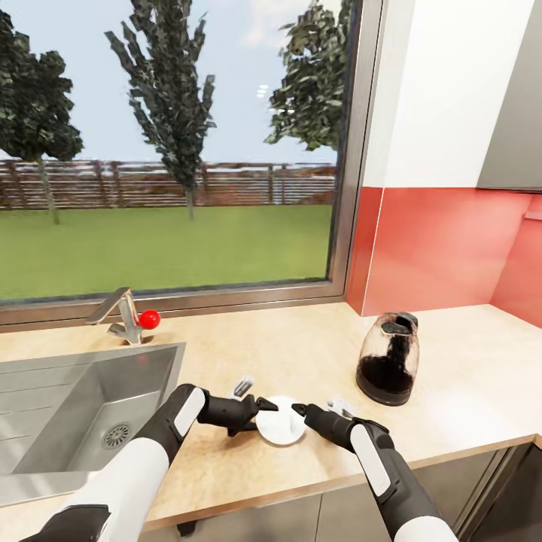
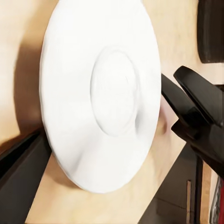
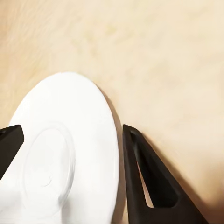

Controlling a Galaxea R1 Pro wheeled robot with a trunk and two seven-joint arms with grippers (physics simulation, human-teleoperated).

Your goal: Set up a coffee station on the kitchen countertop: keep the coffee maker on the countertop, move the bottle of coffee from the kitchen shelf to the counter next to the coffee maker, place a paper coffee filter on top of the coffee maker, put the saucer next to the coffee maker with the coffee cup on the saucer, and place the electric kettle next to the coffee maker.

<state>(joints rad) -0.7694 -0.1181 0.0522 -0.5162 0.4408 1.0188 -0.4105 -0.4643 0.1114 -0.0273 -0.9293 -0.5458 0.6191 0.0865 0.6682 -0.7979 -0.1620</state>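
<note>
A white saucer [image 1: 281,429] lies on the beige countertop [image 1: 248,346] near its front edge, between my two grippers. My left gripper [image 1: 265,406] reaches its left rim. In the left wrist view the saucer [image 2: 100,93] is seen from above, and one dark finger [image 2: 21,179] stands far out beside it, so the gripper reads as open. My right gripper [image 1: 299,411] meets the right rim. Its fingers are spread wide in the right wrist view, either side of the saucer [image 3: 65,149]. A glass electric kettle [image 1: 388,361] with a dark base stands to the right.
A steel sink [image 1: 45,391] is sunk into the counter at the left, with a faucet [image 1: 120,312] and a red ball [image 1: 150,319] behind it. A window runs along the back and a red backsplash [image 1: 444,248] at the right. The counter's front edge is just below the saucer.
</note>
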